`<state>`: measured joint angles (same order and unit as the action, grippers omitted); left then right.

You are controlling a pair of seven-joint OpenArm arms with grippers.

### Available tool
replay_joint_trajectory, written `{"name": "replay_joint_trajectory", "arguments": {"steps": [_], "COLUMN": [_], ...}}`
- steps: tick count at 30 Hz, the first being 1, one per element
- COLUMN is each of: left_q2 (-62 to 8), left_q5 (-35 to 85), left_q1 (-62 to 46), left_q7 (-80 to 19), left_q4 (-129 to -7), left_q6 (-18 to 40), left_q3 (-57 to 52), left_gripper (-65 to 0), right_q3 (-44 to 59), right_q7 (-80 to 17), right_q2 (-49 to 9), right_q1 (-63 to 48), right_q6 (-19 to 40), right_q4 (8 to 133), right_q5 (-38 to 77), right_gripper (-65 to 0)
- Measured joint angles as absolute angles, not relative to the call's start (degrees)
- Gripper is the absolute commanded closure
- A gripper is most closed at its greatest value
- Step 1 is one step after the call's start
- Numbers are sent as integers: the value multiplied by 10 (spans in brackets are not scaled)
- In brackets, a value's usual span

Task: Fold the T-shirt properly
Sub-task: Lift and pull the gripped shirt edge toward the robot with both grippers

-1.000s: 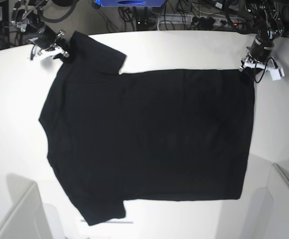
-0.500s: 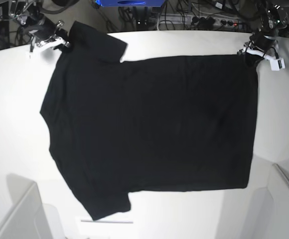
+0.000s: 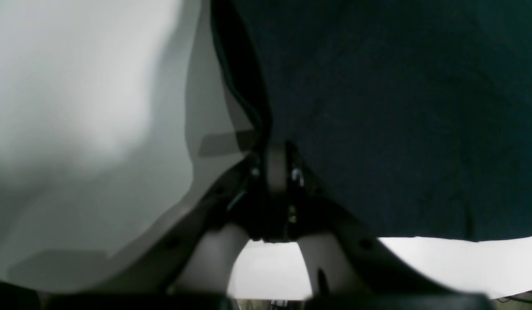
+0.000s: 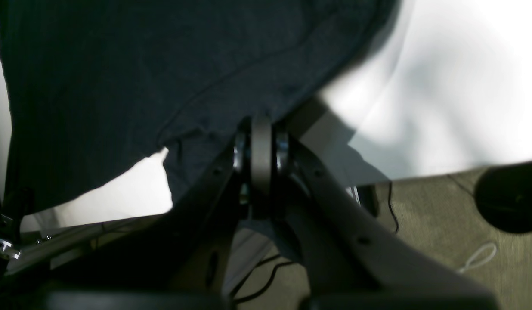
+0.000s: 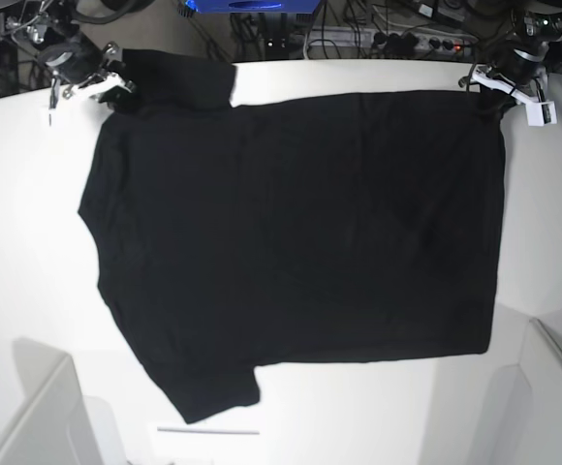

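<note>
**Across the white table, a black T-shirt held at two corners**

Along the table's [image 5: 29, 242] far edge, your left gripper [image 5: 492, 97] pinches the T-shirt's [image 5: 300, 242] hem corner while your right gripper [image 5: 116, 89] clamps the sleeve. Both sets of fingers are closed on cloth; the shirt is spread out and partly lifted, plain side up.

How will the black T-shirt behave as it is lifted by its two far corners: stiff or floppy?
Probably floppy: the T-shirt is partly lifted off the table and looks thin. It should drape and sag between the left tool and right tool, both shut on its edge. Likely light, so it may slide easily.
</note>
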<state>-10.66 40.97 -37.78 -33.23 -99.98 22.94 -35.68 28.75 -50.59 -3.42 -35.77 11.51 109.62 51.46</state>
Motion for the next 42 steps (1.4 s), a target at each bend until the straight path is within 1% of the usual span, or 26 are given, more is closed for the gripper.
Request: {"name": "replay_joint_trajectory", "arguments": {"steps": [7, 10, 13, 15, 17, 23, 25, 32, 34, 37, 40, 42], "left_q2": [-105, -105, -90, -88, -81, -59, -59, -51, -51, -51, -51, -51], "left_q5": [411, 414, 410, 411, 410, 408, 410, 408, 407, 408, 407, 407], "left_q1": [-356, -351, -333, -322, -307, -265, -253, -220, -209, -198, -189, -182], "left_q7": [-336, -335, -337, -365, -380, -422, -428, -443, -456, -460, -461, -461], "left_q4": [-1009, -1011, -1007, -1006, -1006, -1006, -1006, -1006, -1006, -1006, -1006, -1006], "left_q6": [227, 227, 225, 223, 208, 210, 209, 207, 183, 178, 177, 159], "left_q3": [-356, -356, -359, -360, -369, -399, -410, -428, -429, -430, -429, -429], "left_gripper": [0, 0, 0, 0, 0, 0, 0, 0, 0, 0, 0, 0], "right_q3": [288, 288, 288, 288, 289, 289, 287, 284, 284, 271, 266, 266], "right_q7": [-511, -543, -559, -573, -588, -596, -595, -597, -597, -595, -596, -596], "right_q2": [-36, -37, -37, -37, -37, -38, -37, -38, -40, -55, -57, -56], "right_q1": [-316, -294, -260, -242, -223, -183, -170, -124, -112, -91, -66, -51], "right_q6": [115, 114, 114, 114, 110, 109, 90, 83, 83, 83, 83, 83], "right_q4": [1097, 1096, 1097, 1096, 1095, 1091, 1078, 1012, 997, 982, 962, 945], "right_q5": [515, 510, 513, 512, 509, 508, 510, 508, 508, 509, 509, 509], "right_gripper": [0, 0, 0, 0, 0, 0, 0, 0, 0, 0, 0, 0]}}
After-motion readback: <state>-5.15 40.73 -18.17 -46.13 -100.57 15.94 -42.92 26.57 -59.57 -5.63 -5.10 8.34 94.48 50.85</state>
